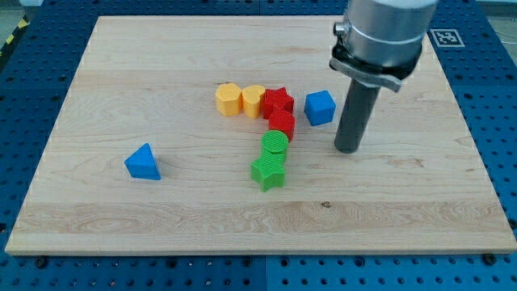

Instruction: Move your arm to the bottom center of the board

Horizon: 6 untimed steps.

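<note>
My tip (347,149) rests on the desk (97,210) right of the block cluster, just near and right of the blue cube (320,107) but apart from it. There are no jaws on this arm, only the rod, so nothing is open, closed or gripping.

The target, the near centre of the desk, is bare wood below the green blocks, to the near left of my tip.

The risk is the path. A straight diagonal line to the near centre passes close by the green star (268,172), the nearest block of the chain. If the rod swings left too early it could clip that star or the green cylinder (275,144) above it and shove them leftward, which the task does not call for. The red blocks (279,111) sit further up and look safe unless the tip first drifts left at its present depth.

A safer move, I judge, is to come toward the near edge first, then slide left under the star.

The yellow pair (241,99) and the blue triangle (144,162) at the left lie well away from any sensible route. Overshooting the near edge is the other hazard, as the tip would leave the wood.
</note>
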### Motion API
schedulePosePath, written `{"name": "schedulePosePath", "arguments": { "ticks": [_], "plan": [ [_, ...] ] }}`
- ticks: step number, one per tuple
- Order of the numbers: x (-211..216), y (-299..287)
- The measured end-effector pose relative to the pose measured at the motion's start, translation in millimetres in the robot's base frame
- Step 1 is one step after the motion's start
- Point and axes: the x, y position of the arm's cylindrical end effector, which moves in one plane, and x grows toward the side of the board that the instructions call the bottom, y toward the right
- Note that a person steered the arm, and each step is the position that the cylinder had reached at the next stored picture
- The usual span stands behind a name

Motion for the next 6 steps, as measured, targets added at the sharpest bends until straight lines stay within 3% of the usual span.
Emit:
{"name": "schedulePosePath", "arguments": {
  "ticks": [3,4,6],
  "plan": [
    [113,-31],
    [124,-71],
    [119,-210]
  ]
}}
